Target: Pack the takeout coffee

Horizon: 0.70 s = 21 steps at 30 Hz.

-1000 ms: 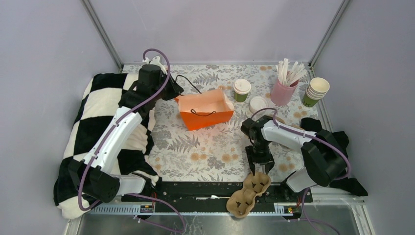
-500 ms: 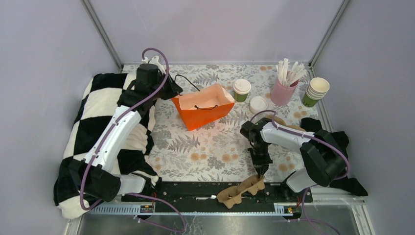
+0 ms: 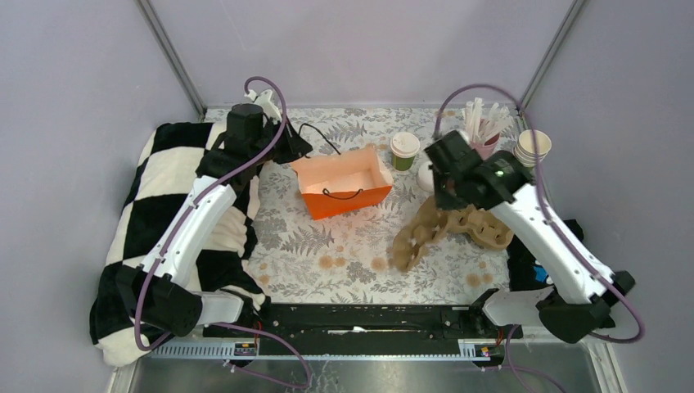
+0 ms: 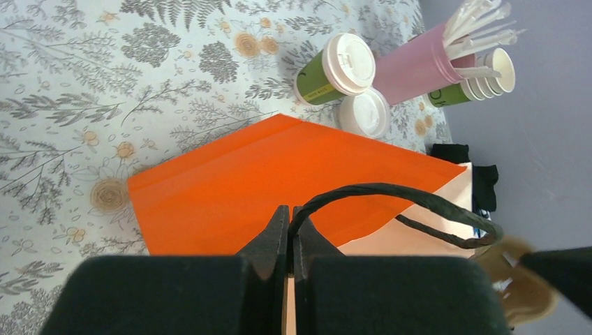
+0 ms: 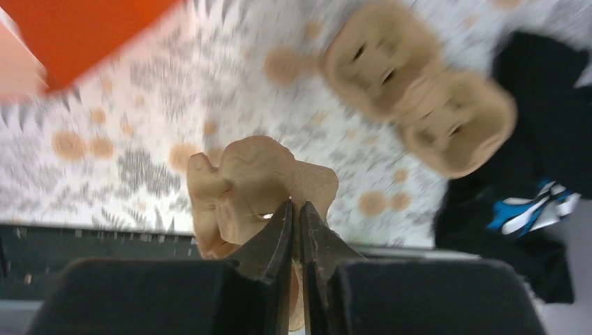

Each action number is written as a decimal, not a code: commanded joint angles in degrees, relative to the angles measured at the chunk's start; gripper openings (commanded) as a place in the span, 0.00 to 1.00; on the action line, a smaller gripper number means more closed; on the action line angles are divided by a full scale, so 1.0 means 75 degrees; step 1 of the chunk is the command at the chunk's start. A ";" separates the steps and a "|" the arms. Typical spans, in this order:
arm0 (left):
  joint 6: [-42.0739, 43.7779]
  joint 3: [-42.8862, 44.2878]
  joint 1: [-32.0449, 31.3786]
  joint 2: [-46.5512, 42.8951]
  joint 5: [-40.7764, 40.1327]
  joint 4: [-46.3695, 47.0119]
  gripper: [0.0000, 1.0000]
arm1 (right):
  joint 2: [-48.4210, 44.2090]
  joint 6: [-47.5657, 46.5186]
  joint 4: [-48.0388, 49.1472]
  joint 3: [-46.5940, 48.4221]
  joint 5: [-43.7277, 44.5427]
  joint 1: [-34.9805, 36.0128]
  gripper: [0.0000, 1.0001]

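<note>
**Ana:** What has the left tool (image 4: 290,213) got?

**Ben:** Its jaws are pinched narrow on the thin black cord handle (image 4: 391,196) of the orange paper bag (image 3: 344,195), at the bag's left end. The bag is flat-sided and crisp-edged, open on top and pale inside.

**Ana:** And the right tool (image 5: 294,209)?

**Ben:** It is closed tight on the rim of a held carrier (image 3: 416,235) of brown moulded pulp, rough and lumpy. This hangs tilted to the right of the bag. I cannot tell whether its low end touches the desk (image 3: 344,254).

**Ana:** Where is the takeout coffee (image 3: 403,151)?

**Ben:** Upright just beyond the bag's far right corner, apart from both tools. It is a green paper cup with a round white plastic lid.

**Ana:** How much room is there round the bag?

**Ben:** There is open floral desk in front of it, toward the near edge. To its left a soft black-and-white checked blanket (image 3: 164,196) covers that side. To its right the things crowd together.

**Ana:** Count them.

**Ben:** One bag and one lidded coffee. One loose lid (image 4: 364,112) lies flat just right of the coffee. One pink tumbler (image 4: 417,66) of white sticks stands farther right. Beyond it is one stack of lidless green cups (image 3: 530,154), which I cannot count. There are two carriers. The second carrier (image 3: 487,227) lies flat right beside the held one, next to a black cloth (image 3: 524,262).
</note>
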 commanded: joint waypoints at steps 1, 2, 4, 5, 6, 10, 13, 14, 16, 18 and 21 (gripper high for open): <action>0.0224 0.0095 0.0033 -0.0233 0.0682 0.0711 0.00 | -0.0606 -0.1075 0.0063 0.1399 0.2768 0.0049 0.00; 0.0165 -0.0028 0.0003 -0.0298 0.0800 0.0851 0.00 | -0.0766 -0.1404 0.0458 0.1618 0.2975 0.0058 0.00; 0.0064 -0.0261 -0.0119 -0.0488 0.0912 0.1137 0.00 | -0.1174 -0.2452 0.1572 0.1827 0.2919 0.0056 0.00; 0.0044 -0.0355 -0.0323 -0.0587 0.0717 0.1241 0.00 | -0.1357 -0.2812 0.2102 0.1850 0.2674 0.0053 0.00; 0.0063 -0.0452 -0.0505 -0.0713 0.0448 0.1343 0.00 | -0.1523 -0.3096 0.2628 0.1861 0.2464 0.0050 0.00; 0.0112 -0.0629 -0.1377 -0.1118 -0.1344 0.1495 0.00 | -0.1505 -0.3715 0.3569 0.2313 0.0818 0.0058 0.00; 0.0028 -0.0632 -0.1773 -0.1273 -0.2162 0.1594 0.00 | -0.1038 -0.3332 0.3828 0.2719 -0.0458 0.0061 0.00; 0.0057 -0.0607 -0.1947 -0.1301 -0.2428 0.1575 0.00 | -0.0914 -0.3152 0.3945 0.2772 -0.0841 0.0061 0.00; 0.0060 -0.0593 -0.2258 -0.1347 -0.3005 0.1503 0.00 | -0.0785 -0.2806 0.4327 0.2717 -0.1496 0.0065 0.00; -0.0092 -0.0643 -0.2496 -0.1389 -0.3502 0.1381 0.00 | -0.0735 -0.2579 0.4712 0.2549 -0.1958 0.0061 0.00; -0.0543 -0.0755 -0.2660 -0.1482 -0.4045 0.1275 0.00 | -0.0735 -0.2573 0.4955 0.2196 -0.2280 0.0061 0.00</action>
